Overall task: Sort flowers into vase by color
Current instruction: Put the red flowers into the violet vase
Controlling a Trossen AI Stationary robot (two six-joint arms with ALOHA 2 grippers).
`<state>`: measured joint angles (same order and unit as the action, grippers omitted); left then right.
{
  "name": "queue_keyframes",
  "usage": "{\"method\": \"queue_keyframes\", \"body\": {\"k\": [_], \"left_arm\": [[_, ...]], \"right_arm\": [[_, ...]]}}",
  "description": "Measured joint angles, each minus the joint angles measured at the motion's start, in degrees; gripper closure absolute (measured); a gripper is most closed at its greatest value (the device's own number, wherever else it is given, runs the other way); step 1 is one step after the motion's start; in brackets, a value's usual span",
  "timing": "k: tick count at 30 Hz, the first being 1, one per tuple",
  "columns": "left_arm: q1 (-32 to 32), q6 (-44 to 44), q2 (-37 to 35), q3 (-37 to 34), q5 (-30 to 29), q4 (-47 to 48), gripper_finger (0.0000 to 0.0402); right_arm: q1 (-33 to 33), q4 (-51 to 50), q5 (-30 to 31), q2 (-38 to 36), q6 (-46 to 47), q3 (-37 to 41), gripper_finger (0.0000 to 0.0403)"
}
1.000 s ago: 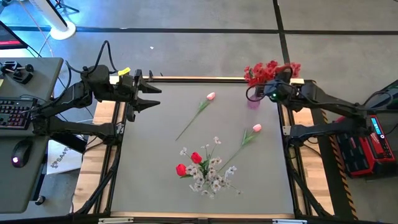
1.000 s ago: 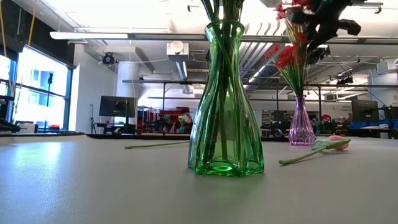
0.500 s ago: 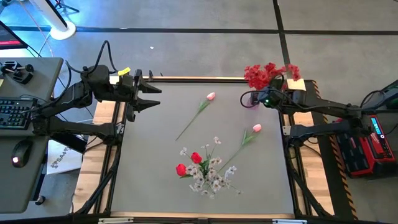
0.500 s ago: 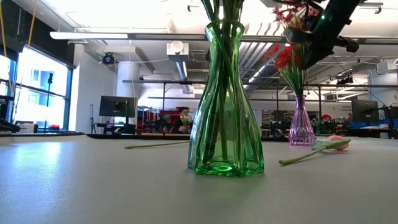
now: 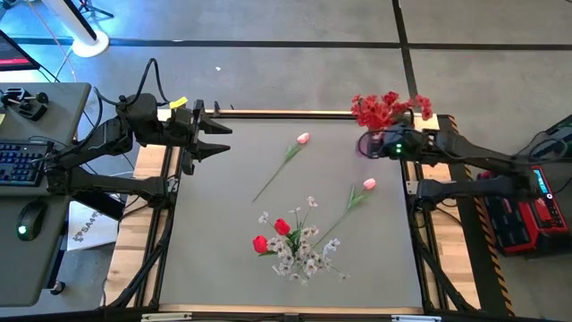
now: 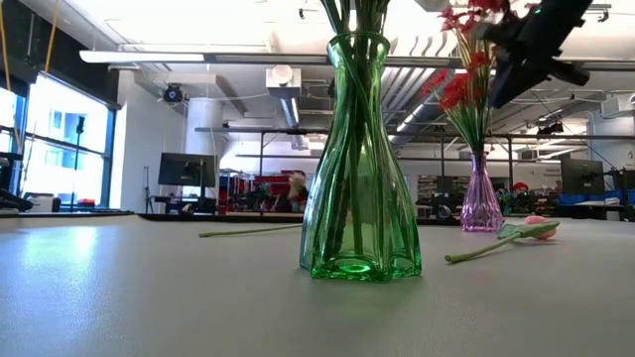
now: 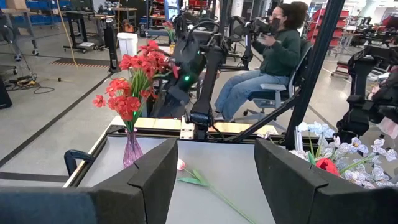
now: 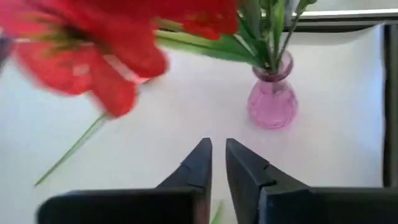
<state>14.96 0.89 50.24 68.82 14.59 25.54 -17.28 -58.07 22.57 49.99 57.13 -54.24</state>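
Note:
Red blossom clusters (image 5: 384,107) stand by their stems in a small pink vase (image 8: 272,102) at the table's far right corner. My right gripper (image 8: 218,149) hovers just beside that vase, tipped steeply down. Its fingers are all but shut, with nothing between them. Near the table's front middle, a green vase (image 6: 359,169) holds red tulips (image 5: 281,226) and white sprays (image 5: 308,255). Two pink tulips (image 5: 303,138) (image 5: 368,184) lie flat on the table. My left gripper (image 5: 214,139) waits open and level at the far left edge.
A desk with a keyboard (image 5: 22,161) stands left of the table, and red equipment (image 5: 527,215) stands to its right. A person (image 7: 273,56) sits beyond the table's right side. Bare tabletop (image 5: 214,233) stretches along the left half.
My right gripper has sunk a little beside the red blossoms and tipped further down toward the table. It reached slightly toward the table's left, then drew back right. The blossoms stay in the pink vase.

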Motion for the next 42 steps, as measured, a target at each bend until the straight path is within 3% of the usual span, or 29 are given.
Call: {"method": "queue_keyframes", "body": {"k": [9,14,17,19,27,33,37,42], "left_arm": [[0.00,0.00,0.00,0.00,0.00,0.02,0.0202],[0.00,0.00,0.00,0.01,0.00,0.02,0.0202],[0.00,0.00,0.00,0.00,0.00,0.00,0.0202],[0.00,0.00,0.00,0.00,0.00,0.01,0.0202],[0.00,0.00,0.00,0.00,0.00,0.02,0.0202],[0.00,0.00,0.01,0.01,0.00,0.01,0.0202],[0.00,0.00,0.00,0.00,0.00,0.02,0.0202],[0.00,0.00,0.00,0.00,0.00,0.02,0.0202]], "right_arm": [[0.14,0.09,-4.10,-7.58,-8.34,-8.26,0.0271],[1.90,-1.34,4.19,-10.26,-14.79,-11.54,0.0236],[4.65,-6.55,9.94,-12.41,-10.86,-5.63,0.0226],[7.59,-2.86,11.20,-14.51,-9.59,-0.25,0.0221],[11.64,17.23,23.52,-22.00,-32.13,14.43,0.0222],[10.27,28.49,18.92,-23.51,-41.87,19.78,0.0239],[8.23,34.47,20.96,-22.49,-50.08,21.95,0.0254],[4.98,36.58,21.91,-22.18,-50.73,22.21,0.0268]]}}
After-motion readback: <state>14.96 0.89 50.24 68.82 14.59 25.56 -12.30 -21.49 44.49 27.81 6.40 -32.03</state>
